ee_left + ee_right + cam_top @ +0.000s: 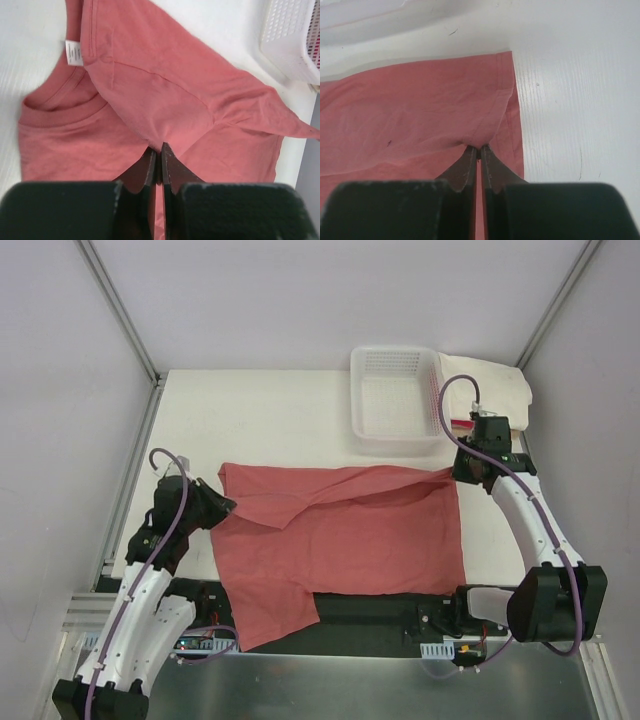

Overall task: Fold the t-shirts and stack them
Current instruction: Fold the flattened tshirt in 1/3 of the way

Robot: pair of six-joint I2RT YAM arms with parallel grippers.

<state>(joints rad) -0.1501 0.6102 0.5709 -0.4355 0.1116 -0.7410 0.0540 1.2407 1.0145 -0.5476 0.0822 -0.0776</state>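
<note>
Left claw (222, 506): jaws pressed together, pinching a fold of the salmon-red t-shirt (350, 530) at its left edge, left of centre in the top view. In the left wrist view the fingertips (150, 159) meet on a raised peak of cloth, and red fabric shows in the slit between them.

Right claw (462, 472): also closed tight, nipping the shirt's upper right corner. In the right wrist view the cloth puckers where the tips bite, just inside the hemmed edge (506, 95).

Shirt: spread across the middle of the white surface (280, 410), stretched between the two claws. A folded-over layer runs slantwise from the left claw up toward the right claw. The lower left part hangs past the surface's near edge, over the black base plate (370, 615).

Left wrist view, outward from the tips: ribbed collar (60, 102) at left of frame, open side up. A small white tag (73, 52) is sewn just above it, with print too small to read. No other writing is seen.

Beyond the shirt: white plastic lattice basket (395, 353) at upper right of the top view, its near wall close to the shirt's top edge. It shows as a corner at the upper right of the left wrist view. A cream-white t-shirt (495, 380) lies folded against the basket's right side, well apart from the left claw and just above the right one in frame.
</note>
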